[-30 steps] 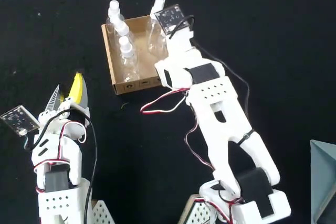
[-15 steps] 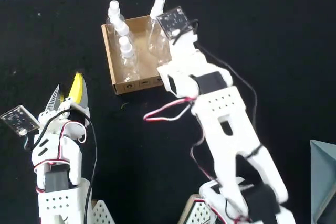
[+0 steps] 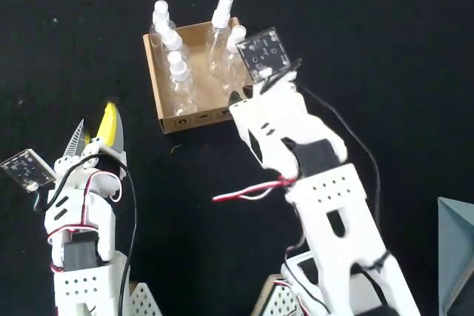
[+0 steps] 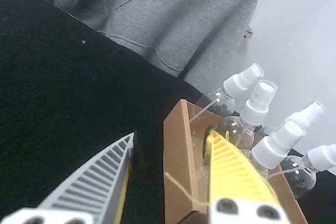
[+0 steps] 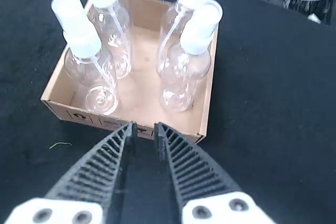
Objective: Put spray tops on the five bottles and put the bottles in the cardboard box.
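A shallow brown cardboard box (image 3: pixel 153 79) sits on the black bench (image 3: pixel 385 57) near its far edge, left of the middle. Five clear plastic bottles with white spray tops (image 3: pixel 180 83) stand upright inside it, three along its left wall and two along its right. The right gripper (image 5: pixel 144 128) hovers just outside the box's near wall, its black jaws a narrow gap apart and holding nothing. The left gripper (image 3: pixel 95 127) is over the bench's near left part, well apart from the box, its grey and yellow jaws half open and empty
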{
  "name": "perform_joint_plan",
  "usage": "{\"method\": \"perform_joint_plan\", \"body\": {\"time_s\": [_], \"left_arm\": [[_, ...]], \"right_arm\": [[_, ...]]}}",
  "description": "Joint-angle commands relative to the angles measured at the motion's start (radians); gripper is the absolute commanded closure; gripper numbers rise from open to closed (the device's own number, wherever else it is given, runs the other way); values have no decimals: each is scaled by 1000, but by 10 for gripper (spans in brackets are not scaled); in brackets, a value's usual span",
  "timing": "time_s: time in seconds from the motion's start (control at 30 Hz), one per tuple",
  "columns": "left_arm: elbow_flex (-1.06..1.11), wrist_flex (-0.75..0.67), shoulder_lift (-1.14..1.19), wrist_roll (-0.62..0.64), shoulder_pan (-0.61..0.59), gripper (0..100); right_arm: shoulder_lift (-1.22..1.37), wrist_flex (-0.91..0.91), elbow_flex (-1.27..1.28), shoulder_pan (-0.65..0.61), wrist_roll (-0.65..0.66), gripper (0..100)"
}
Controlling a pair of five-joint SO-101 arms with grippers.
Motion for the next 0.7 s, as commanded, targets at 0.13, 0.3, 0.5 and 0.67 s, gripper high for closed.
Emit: {"method": "perform_joint_plan", "body": {"time_s": [0.13, 0.3, 0.5, 0.67], "left_arm": [[24, 6, -15, -11, -12, 801], [24, 6, -15, -11, -12, 801], [24, 6, -15, -11, -12, 801], [24, 6, -15, -11, -12, 801]], "right_arm": [[-188, -97, 87, -20, 12, 988], [-283, -150, 165, -20, 12, 988], [-371, -203, 237, -20, 12, 988], [-433, -215, 274, -20, 12, 988]]}}
